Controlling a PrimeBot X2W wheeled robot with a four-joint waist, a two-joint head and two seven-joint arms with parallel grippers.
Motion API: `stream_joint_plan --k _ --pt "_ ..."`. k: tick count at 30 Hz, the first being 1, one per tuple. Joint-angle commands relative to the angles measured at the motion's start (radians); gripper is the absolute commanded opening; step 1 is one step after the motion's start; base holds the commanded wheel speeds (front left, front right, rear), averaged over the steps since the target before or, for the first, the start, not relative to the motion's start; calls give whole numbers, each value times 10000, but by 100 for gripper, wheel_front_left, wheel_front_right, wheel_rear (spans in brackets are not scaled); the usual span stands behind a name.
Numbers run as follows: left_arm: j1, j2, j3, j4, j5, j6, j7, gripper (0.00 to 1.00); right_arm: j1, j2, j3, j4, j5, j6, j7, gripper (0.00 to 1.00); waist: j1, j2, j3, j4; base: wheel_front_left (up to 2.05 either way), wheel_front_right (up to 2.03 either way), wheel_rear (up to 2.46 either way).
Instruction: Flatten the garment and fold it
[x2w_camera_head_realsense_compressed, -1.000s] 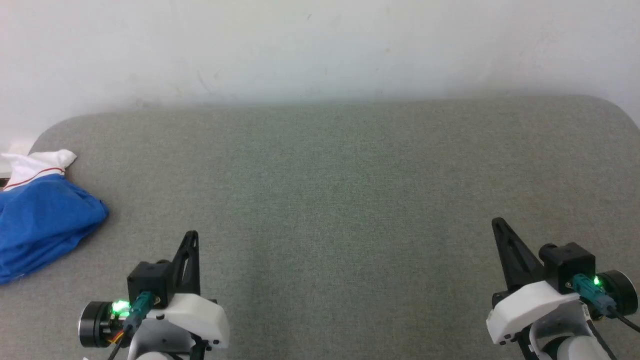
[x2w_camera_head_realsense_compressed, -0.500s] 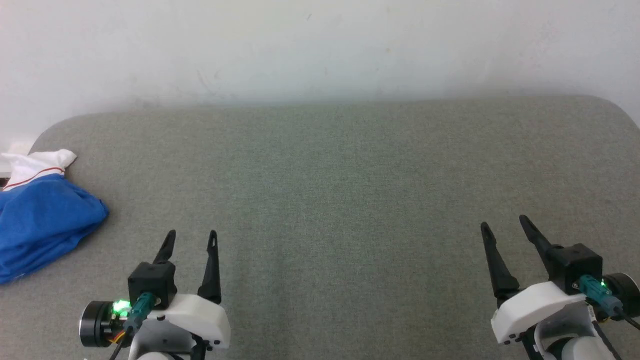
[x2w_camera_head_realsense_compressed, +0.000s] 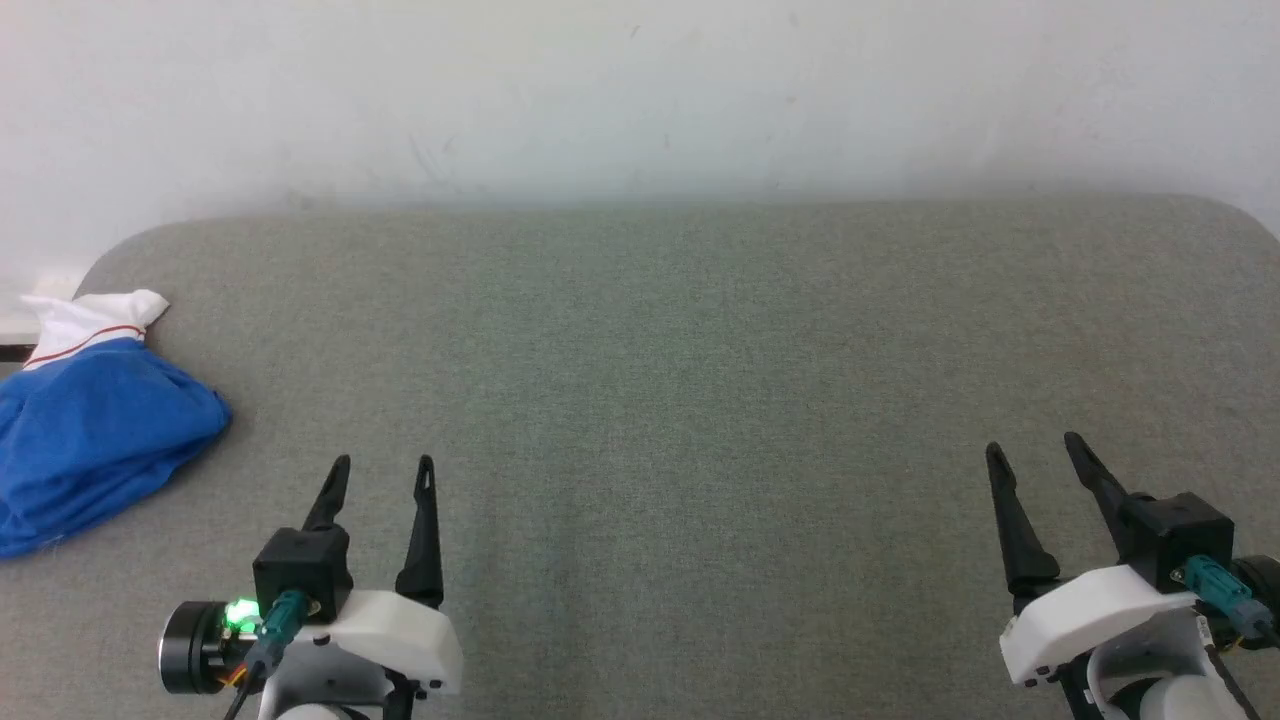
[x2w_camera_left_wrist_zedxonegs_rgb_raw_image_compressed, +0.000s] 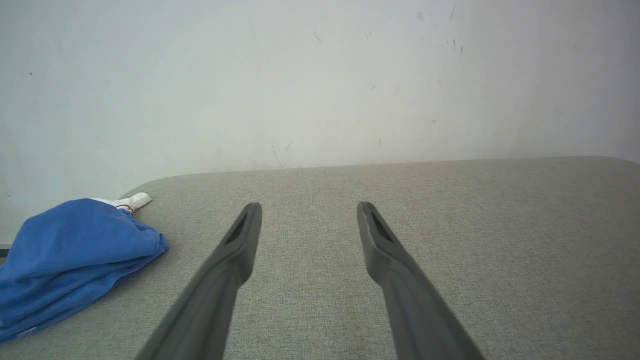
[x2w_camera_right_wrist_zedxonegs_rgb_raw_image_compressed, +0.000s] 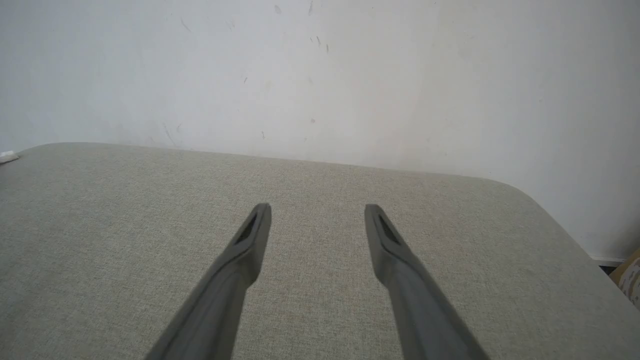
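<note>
The garment (x2w_camera_head_realsense_compressed: 95, 435) lies bunched in a blue heap at the far left edge of the grey padded table (x2w_camera_head_realsense_compressed: 700, 340), a white sleeve with a thin red stripe at its far end. The left wrist view has the garment (x2w_camera_left_wrist_zedxonegs_rgb_raw_image_compressed: 70, 260) low on its left side. My left gripper (x2w_camera_head_realsense_compressed: 383, 465) hovers near the table's front left, open, with nothing between its fingers, a short way right of the heap. At the front right my right gripper (x2w_camera_head_realsense_compressed: 1033, 446) also stands open and holds nothing. In the wrist views the left gripper (x2w_camera_left_wrist_zedxonegs_rgb_raw_image_compressed: 306, 206) and right gripper (x2w_camera_right_wrist_zedxonegs_rgb_raw_image_compressed: 316, 207) point at bare table.
A white wall (x2w_camera_head_realsense_compressed: 640, 90) rises directly behind the table. The table's corners are rounded, and its right edge (x2w_camera_right_wrist_zedxonegs_rgb_raw_image_compressed: 570, 235) drops off with a bit of cardboard-coloured stuff beyond it. Grey fabric stretches between the two grippers.
Both grippers went from shut to open. The head view then shifted slightly, so the whole scene sits a little further right.
</note>
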Motion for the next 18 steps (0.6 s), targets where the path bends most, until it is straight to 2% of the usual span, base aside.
stream_joint_plan --k 1,18 --pt "105 -11 -32 -37 -90 64 -93 100 -1 11 -35 34 68 -4 -83 100 0 0 -4 31 0 0 0" --pt "312 -17 24 -130 -217 185 -449 100 -20 18 -276 238 126 -7 -438 100 0 0 -62 776 0 0 0"
